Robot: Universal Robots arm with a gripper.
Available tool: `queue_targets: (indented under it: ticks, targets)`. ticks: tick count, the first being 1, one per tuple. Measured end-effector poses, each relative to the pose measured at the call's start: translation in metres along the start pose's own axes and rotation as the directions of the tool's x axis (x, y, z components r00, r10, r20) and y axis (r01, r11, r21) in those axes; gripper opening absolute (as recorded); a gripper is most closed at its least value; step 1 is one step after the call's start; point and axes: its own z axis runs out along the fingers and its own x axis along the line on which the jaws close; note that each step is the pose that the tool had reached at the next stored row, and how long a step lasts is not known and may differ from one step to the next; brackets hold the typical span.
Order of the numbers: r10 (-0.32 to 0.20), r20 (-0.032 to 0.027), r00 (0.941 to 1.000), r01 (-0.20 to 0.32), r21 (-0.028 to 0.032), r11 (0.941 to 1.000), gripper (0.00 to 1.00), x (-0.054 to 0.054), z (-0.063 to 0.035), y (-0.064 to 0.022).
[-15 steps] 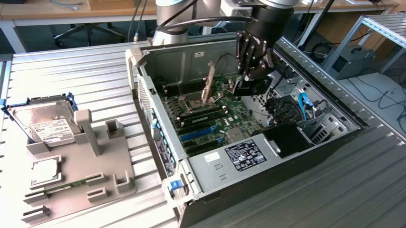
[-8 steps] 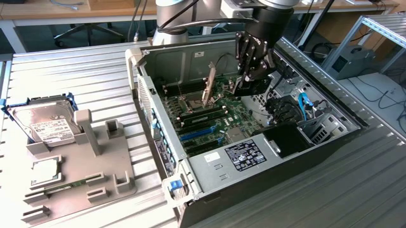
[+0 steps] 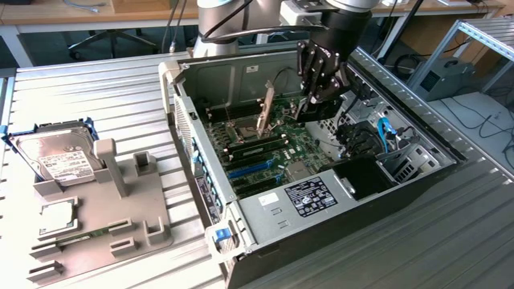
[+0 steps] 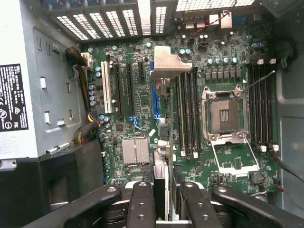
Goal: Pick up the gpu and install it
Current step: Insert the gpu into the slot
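At about nine o'clock in the exterior view, a silver boxy hard drive with a white label point(image 3: 56, 158) stands in a grey moulded plastic fixture point(image 3: 105, 217) on the ribbed metal counter point(image 3: 96, 90). In the middle lies the open grey-and-black computer case point(image 3: 180, 90), its green motherboard point(image 3: 297, 150) facing up. Toward one o'clock the black multi-fingered tool point(image 3: 315, 108) hangs inside the case.

In the wrist view the tool is closed on the gpu point(image 4: 160, 175), a thin flat green expansion card seen edge-on. Its silver metal bracket point(image 4: 166, 62) is at the end away from the fingers point(image 4: 141, 204), toward the vented rear wall. The card hangs over the motherboard, roughly in line with a long blue slot point(image 4: 154, 102), between the grey power supply box point(image 4: 19, 95) and the open processor socket point(image 4: 223, 111). I cannot tell whether it touches the slot.

I would judge the card light and stiff but fragile. It is best held by the bare board edge, clear of the fan and the contacts. Being so thin, it could twist in the grip.
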Motion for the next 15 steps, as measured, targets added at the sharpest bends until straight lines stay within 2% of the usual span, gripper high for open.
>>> queue_targets:
  ticks: [15]
  targets:
    - [-0.076,-0.0018,0.9971,0.076,0.002,0.9971,0.26,-0.0001,0.0014,-0.0005]
